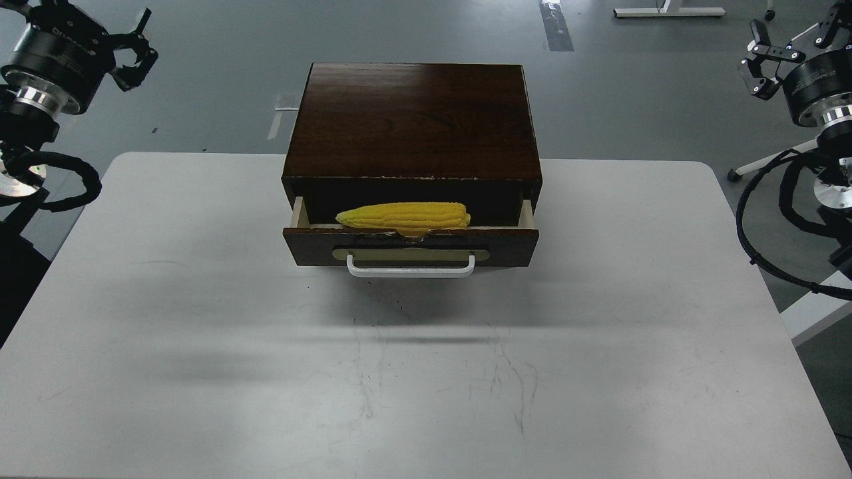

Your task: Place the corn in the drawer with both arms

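— Since the corn [403, 216] already lies in the open drawer [411, 245], what's left?

— Closing it. Both grippers hang empty, fingers spread, well apart from it: left gripper [135, 56] up-left, right gripper [779, 50] up-right. Bring one down before the handle [411, 269] and push squarely (corn sits high near the front edge).

There was one corn [403, 217] cob, lying in one drawer [410, 246], and this drawer had one white handle [411, 269] on one brass-coloured plate [411, 254]. There was one dark wooden box [413, 123], and it stood on one white table [200, 346]. Two black arms were counted, the left arm [46, 86] and the right arm [822, 100], and each arm carried one gripper, so two grippers: the left gripper [136, 56] and the right gripper [789, 40]
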